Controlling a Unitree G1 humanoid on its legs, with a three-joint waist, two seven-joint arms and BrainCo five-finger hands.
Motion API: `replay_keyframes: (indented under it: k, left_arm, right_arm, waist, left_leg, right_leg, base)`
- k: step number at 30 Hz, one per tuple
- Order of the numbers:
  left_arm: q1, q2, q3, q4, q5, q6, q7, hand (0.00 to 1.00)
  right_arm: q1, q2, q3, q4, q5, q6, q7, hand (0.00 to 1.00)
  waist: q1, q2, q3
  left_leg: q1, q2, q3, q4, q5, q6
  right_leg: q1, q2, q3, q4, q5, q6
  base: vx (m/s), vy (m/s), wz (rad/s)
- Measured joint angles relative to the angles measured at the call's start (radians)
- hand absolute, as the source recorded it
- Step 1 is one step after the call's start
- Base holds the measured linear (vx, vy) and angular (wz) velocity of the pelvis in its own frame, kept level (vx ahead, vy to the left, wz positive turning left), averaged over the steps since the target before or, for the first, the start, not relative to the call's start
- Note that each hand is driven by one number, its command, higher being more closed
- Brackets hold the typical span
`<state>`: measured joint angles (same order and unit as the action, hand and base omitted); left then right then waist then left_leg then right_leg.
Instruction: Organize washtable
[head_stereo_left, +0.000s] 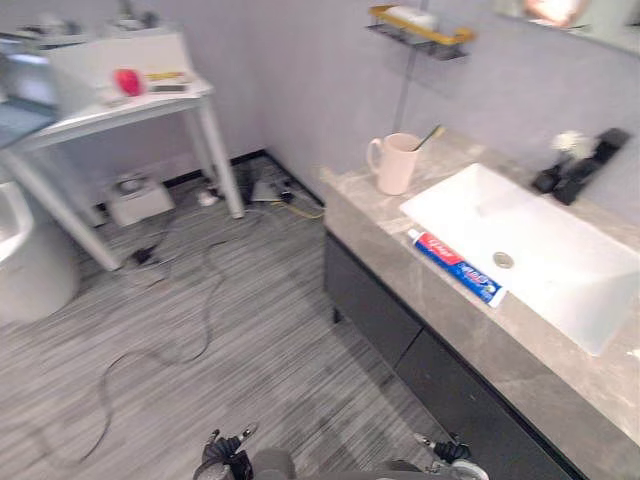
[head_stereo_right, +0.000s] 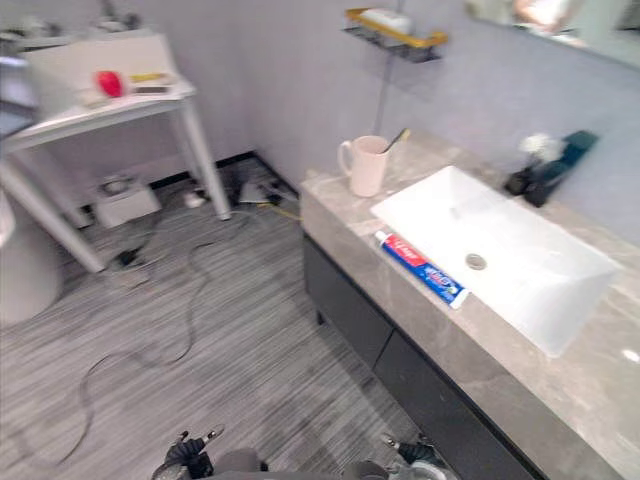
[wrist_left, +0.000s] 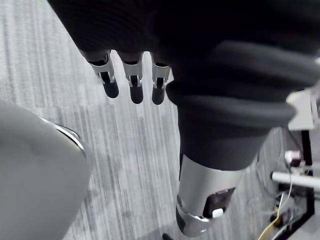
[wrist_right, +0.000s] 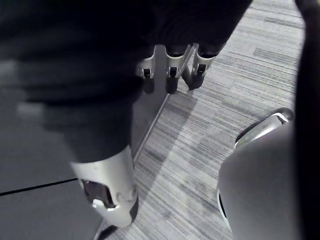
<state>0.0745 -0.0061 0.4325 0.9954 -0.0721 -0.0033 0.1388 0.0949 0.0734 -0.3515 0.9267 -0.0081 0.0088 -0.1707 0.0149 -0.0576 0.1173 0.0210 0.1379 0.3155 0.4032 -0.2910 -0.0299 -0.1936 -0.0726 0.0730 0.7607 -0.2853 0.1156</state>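
Grey marble desk (head_stereo_left: 370, 215) coming up on my right, with a white sink (head_stereo_left: 540, 250) set into it. A toothpaste tube (head_stereo_left: 455, 265) is lying flat on the marble, right along the sink's near rim, its cap end towards the mug (head_stereo_left: 395, 163). Its label is red at one end and blue at the other, and I can't make out the white lettering. The cream mug stands upright at the desk's far-left corner, a toothbrush (head_stereo_left: 430, 137) leaning out of it. A black tap (head_stereo_left: 580, 165) sits behind the sink, and there's a yellow-edged wall shelf (head_stereo_left: 420, 30) above. Across the striped floor (head_stereo_left: 250, 330) is a white table (head_stereo_left: 120, 110) carrying a red thing (head_stereo_left: 128, 81). My left hand (wrist_left: 136, 85) hangs over the floor, fingers straight, holding nothing. My right hand (wrist_right: 171, 75) is the same, beside the dark cabinet front.
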Motion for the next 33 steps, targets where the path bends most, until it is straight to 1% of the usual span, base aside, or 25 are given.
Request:
replay_keyframes:
  k: [1,2,3,4,6,7,8,9,10,11,12,13,14,15,16,18,20,22,23,24,25,26,29,31,33]
  left_arm:
    - [-0.007,0.000,-0.013,0.021,0.000,0.000,0.000,0.00]
    - [-0.006,0.000,-0.022,0.032,0.000,0.000,-0.001,0.00]
    - [-0.011,0.001,-0.044,0.037,0.000,0.000,-0.002,0.00]
    - [-0.016,0.001,-0.053,0.037,0.000,-0.001,-0.003,0.00]
    - [-0.026,0.008,-0.102,0.053,0.001,-0.002,-0.004,0.00]
    - [-0.030,0.020,-0.131,0.067,0.001,-0.001,-0.006,0.00]
    - [-0.032,0.028,-0.145,0.079,0.001,0.000,-0.006,0.00]
    - [-0.038,0.021,-0.148,0.085,0.002,0.001,-0.006,0.00]
    - [-0.039,0.004,-0.148,0.084,0.006,0.002,-0.009,0.00]
    - [-0.040,-0.008,-0.148,0.081,0.007,0.000,-0.009,0.00]
    - [-0.039,-0.025,-0.147,0.072,0.008,-0.002,-0.009,0.00]
    - [-0.039,-0.027,-0.146,0.063,0.008,-0.001,-0.009,0.00]
    - [-0.036,-0.029,-0.145,0.053,0.008,-0.001,-0.008,0.00]
    - [-0.029,-0.034,-0.140,0.027,0.008,-0.002,-0.009,0.00]
    - [-0.011,-0.039,-0.130,0.008,0.007,-0.003,-0.009,0.00]
    - [-0.002,-0.044,-0.115,-0.009,0.006,-0.004,-0.009,0.00]
    - [0.000,-0.041,-0.110,-0.014,0.005,-0.003,-0.008,0.00]
    - [0.000,-0.046,-0.094,-0.017,0.004,-0.006,-0.005,0.00]
    - [0.000,-0.048,-0.088,-0.018,0.004,-0.006,-0.005,0.00]
    - [-0.001,-0.052,-0.086,-0.017,0.004,-0.006,-0.004,0.00]
    - [-0.002,-0.051,-0.079,-0.017,0.002,-0.007,-0.005,0.00]
    - [0.002,-0.043,-0.076,-0.016,0.004,-0.006,-0.004,0.00]
    - [0.002,-0.021,-0.073,-0.011,0.006,-0.005,-0.006,0.00]
    - [0.001,-0.018,-0.068,-0.006,0.007,-0.004,-0.006,0.00]
    - [0.007,-0.023,-0.068,-0.002,0.008,-0.002,-0.006,0.00]
  right_arm:
    - [0.000,-0.002,-0.006,-0.011,-0.003,-0.001,-0.001,0.00]
    - [-0.001,-0.004,-0.007,-0.013,-0.003,-0.002,-0.001,0.00]
    - [-0.002,-0.006,-0.013,-0.013,-0.013,-0.002,0.000,0.00]
    - [-0.003,-0.010,-0.017,-0.012,-0.018,-0.001,0.000,0.00]
    - [-0.021,-0.020,-0.035,-0.001,-0.034,0.001,0.000,0.00]
    - [-0.030,-0.025,-0.035,0.014,-0.034,0.001,0.000,0.00]
    - [-0.031,-0.026,-0.035,0.024,-0.033,0.000,0.000,0.00]
    - [-0.039,-0.027,-0.046,0.028,-0.026,0.000,0.001,0.00]
    - [-0.047,-0.039,-0.055,0.028,-0.030,-0.001,0.001,0.00]
    - [-0.048,-0.043,-0.064,0.026,-0.030,-0.002,0.001,0.00]
    - [-0.047,-0.047,-0.078,0.018,-0.032,-0.001,0.001,0.00]
    - [-0.045,-0.050,-0.081,0.019,-0.031,-0.001,0.000,0.00]
    - [-0.040,-0.050,-0.081,0.019,-0.031,0.000,0.000,0.00]
    - [-0.031,-0.050,-0.080,0.018,-0.030,0.000,-0.001,0.00]
    - [-0.029,-0.050,-0.077,0.020,-0.029,0.000,-0.001,0.00]
    - [-0.030,-0.049,-0.072,0.020,-0.029,0.000,-0.001,0.00]
    - [-0.030,-0.049,-0.072,0.026,-0.022,0.001,-0.001,0.00]
    - [-0.030,-0.049,-0.069,0.032,-0.020,0.001,-0.002,0.00]
    - [-0.030,-0.050,-0.065,0.033,-0.020,0.001,-0.002,0.00]
    - [-0.025,-0.055,-0.052,0.032,-0.020,0.000,-0.002,0.00]
    - [-0.024,-0.056,-0.042,0.039,-0.020,0.001,-0.003,0.00]
    - [-0.020,-0.055,-0.031,0.039,-0.021,0.002,-0.001,0.00]
    - [0.005,-0.030,-0.032,0.040,-0.022,0.002,0.000,0.00]
    - [0.008,-0.025,-0.033,0.039,-0.022,0.002,0.000,0.00]
    - [0.011,-0.025,-0.033,0.040,-0.024,0.002,0.001,0.00]
  waist:
    - [-0.001,0.013,0.005]
    - [-0.002,0.019,0.005]
    - [-0.002,0.024,0.003]
    - [-0.003,0.026,0.004]
    - [-0.001,0.036,0.005]
    - [-0.002,0.037,0.007]
    - [-0.001,0.032,0.006]
    - [-0.004,0.038,0.018]
    - [-0.011,0.066,0.036]
    - [-0.013,0.080,0.038]
    - [-0.011,0.093,0.044]
    - [-0.006,0.105,0.043]
    - [-0.003,0.101,0.045]
    - [0.002,0.097,0.049]
    - [0.004,0.100,0.049]
    - [0.004,0.098,0.048]
    - [0.004,0.093,0.048]
    - [0.013,0.087,0.047]
    - [0.016,0.085,0.046]
    - [0.024,0.088,0.044]
    - [0.030,0.087,0.042]
    - [0.025,0.076,0.018]
    - [0.026,0.047,-0.012]
    - [0.025,0.042,-0.015]
    - [0.026,0.047,-0.018]
  left_leg:
    - [0.059,0.000,0.051,-0.033,0.000,0.000]
    - [0.078,0.000,0.075,-0.050,0.000,0.000]
    - [0.117,-0.002,0.128,-0.087,0.000,0.000]
    - [0.133,-0.003,0.153,-0.110,0.000,0.000]
    - [0.163,-0.005,0.215,-0.167,0.001,-0.001]
    - [0.165,-0.014,0.234,-0.183,0.006,-0.008]
    - [0.170,-0.030,0.234,-0.193,0.008,-0.012]
    - [0.188,-0.032,0.224,-0.203,0.008,-0.014]
    - [0.203,-0.031,0.193,-0.213,0.031,-0.033]
    - [0.205,-0.027,0.175,-0.209,0.036,-0.034]
    - [0.198,-0.011,0.155,-0.172,0.038,-0.036]
    - [0.175,0.014,0.147,-0.080,0.039,-0.038]
    - [0.156,0.034,0.144,-0.011,0.039,-0.039]
    - [0.107,0.080,0.128,0.131,0.041,-0.043]
    - [0.077,0.116,0.094,0.235,0.034,-0.043]
    - [0.043,0.126,0.049,0.258,0.025,-0.030]
    - [0.010,0.107,0.016,0.194,0.013,-0.018]
    - [-0.011,0.047,-0.121,0.046,0.013,-0.017]
    - [-0.013,0.029,-0.157,0.008,0.015,-0.020]
    - [-0.015,0.009,-0.233,-0.076,0.040,-0.028]
    - [-0.003,0.003,-0.238,-0.080,0.046,-0.048]
    - [0.014,-0.009,-0.211,-0.107,0.046,-0.043]
    - [0.040,-0.046,-0.178,-0.150,0.053,-0.024]
    - [0.053,-0.061,-0.177,-0.164,0.056,-0.020]
    - [0.076,-0.081,-0.177,-0.172,0.057,-0.018]
  right_leg:
    - [-0.016,-0.057,-0.149,0.050,-0.010,-0.017]
    - [-0.018,-0.083,-0.215,0.055,-0.012,-0.022]
    - [-0.018,-0.115,-0.319,0.031,-0.016,-0.035]
    - [-0.018,-0.124,-0.366,0.001,-0.018,-0.043]
    - [-0.030,-0.122,-0.503,-0.140,-0.002,-0.063]
    - [-0.038,-0.116,-0.564,-0.231,0.044,-0.101]
    - [-0.030,-0.111,-0.575,-0.304,0.112,-0.135]
    - [-0.015,-0.102,-0.566,-0.316,0.139,-0.149]
    - [0.010,-0.092,-0.562,-0.334,0.135,-0.145]
    - [0.020,-0.084,-0.564,-0.346,0.134,-0.144]
    - [0.036,-0.071,-0.569,-0.366,0.126,-0.143]
    - [0.066,-0.060,-0.572,-0.390,0.120,-0.143]
    - [0.084,-0.049,-0.572,-0.406,0.119,-0.142]
    - [0.124,-0.026,-0.570,-0.438,0.115,-0.144]
    - [0.157,0.001,-0.555,-0.464,0.111,-0.147]
    - [0.180,0.023,-0.514,-0.483,0.109,-0.144]
    - [0.180,0.025,-0.467,-0.486,0.111,-0.139]
    - [0.177,0.019,-0.385,-0.489,0.114,-0.130]
    - [0.176,0.017,-0.366,-0.488,0.119,-0.119]
    - [0.170,0.019,-0.330,-0.479,0.122,-0.099]
    - [0.169,0.017,-0.304,-0.470,0.118,-0.088]
    - [0.172,0.015,-0.285,-0.485,0.129,-0.070]
    - [0.178,-0.011,-0.257,-0.539,0.156,-0.044]
    - [0.194,-0.020,-0.256,-0.563,0.163,-0.033]
    - [0.228,-0.037,-0.254,-0.594,0.171,-0.021]
  base:
    - [0.11,0.252,-1.40]
    - [0.05,0.229,-1.17]
    - [0.04,0.160,-0.83]
    - [0.10,0.174,-0.94]
    - [0.16,0.087,-0.90]
    - [0.16,-0.002,-0.81]
    - [0.17,-0.047,-0.69]
    - [0.12,-0.083,-0.40]
    - [0.11,-0.097,-0.20]
    - [0.14,-0.119,-0.03]
    - [0.20,-0.143,0.08]
    - [0.20,-0.138,0.06]
    - [0.17,-0.142,0.00]
    - [0.12,-0.129,-0.20]
    - [0.13,-0.122,-0.34]
    - [0.11,-0.039,-0.69]
    - [0.10,0.035,-0.81]
    - [0.10,0.105,-0.99]
    - [0.08,0.155,-1.06]
    - [0.08,0.174,-0.87]
    - [0.13,0.191,-0.84]
    - [0.13,0.165,-0.53]
    - [0.14,0.195,-0.29]
    - [0.11,0.117,0.01]
    - [0.10,0.152,0.00]
